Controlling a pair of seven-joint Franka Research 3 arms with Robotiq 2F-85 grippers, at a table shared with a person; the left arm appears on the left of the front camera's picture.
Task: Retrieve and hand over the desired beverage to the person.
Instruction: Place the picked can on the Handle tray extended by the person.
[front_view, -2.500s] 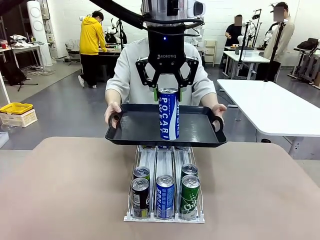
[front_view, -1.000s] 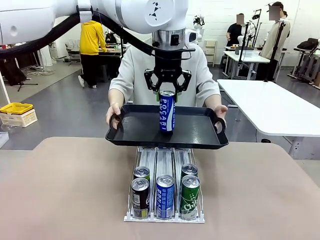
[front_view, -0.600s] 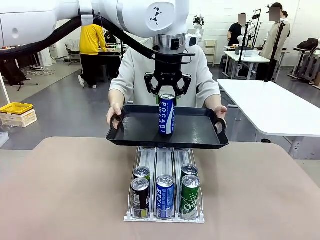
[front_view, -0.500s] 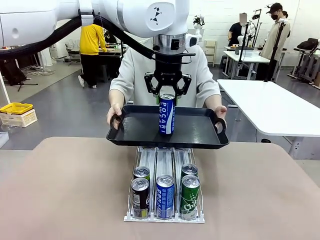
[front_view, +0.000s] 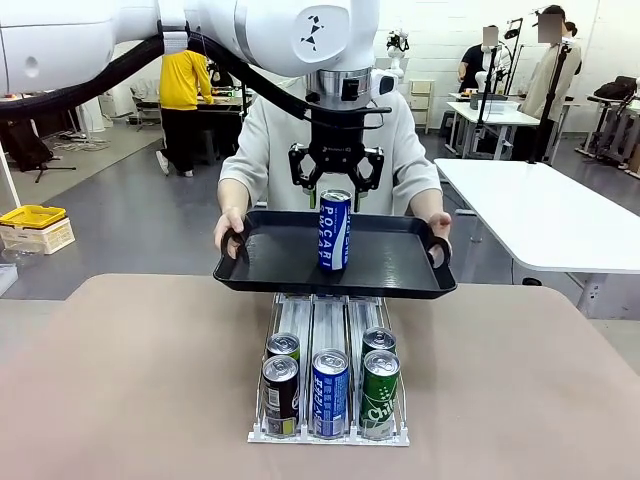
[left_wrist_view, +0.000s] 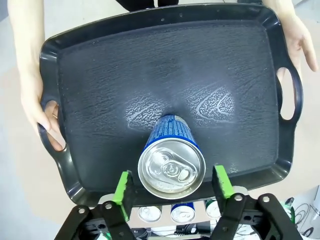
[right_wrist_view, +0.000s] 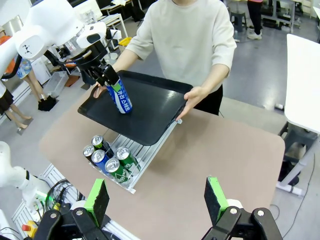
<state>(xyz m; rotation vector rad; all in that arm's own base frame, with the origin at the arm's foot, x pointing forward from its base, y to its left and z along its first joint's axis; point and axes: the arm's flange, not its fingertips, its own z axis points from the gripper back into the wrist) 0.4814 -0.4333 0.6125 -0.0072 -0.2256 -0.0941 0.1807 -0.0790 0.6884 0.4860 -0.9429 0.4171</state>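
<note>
A blue and white Pocari can (front_view: 334, 235) stands upright on a black tray (front_view: 270, 262). The person (front_view: 262, 135) in a grey sweatshirt holds that tray by both handles over the far table edge. My left gripper (front_view: 337, 198) hangs over the can's top, open, its green pads (left_wrist_view: 122, 187) on either side of the lid (left_wrist_view: 171, 167) with small gaps. In the right wrist view the can (right_wrist_view: 120, 98) and the tray (right_wrist_view: 150, 107) lie far off. My right gripper (right_wrist_view: 157, 197) is open and holds nothing, high above the near table.
A wire rack (front_view: 330, 385) with several cans in three lanes sits on the brown table (front_view: 130, 380), just below the tray's near edge. A white table (front_view: 545, 210) stands at the right. Other people work at benches far behind.
The left gripper's jaws have spread apart off the can, which now stands free on the tray. The tray and the person's hands have hardly moved.
</note>
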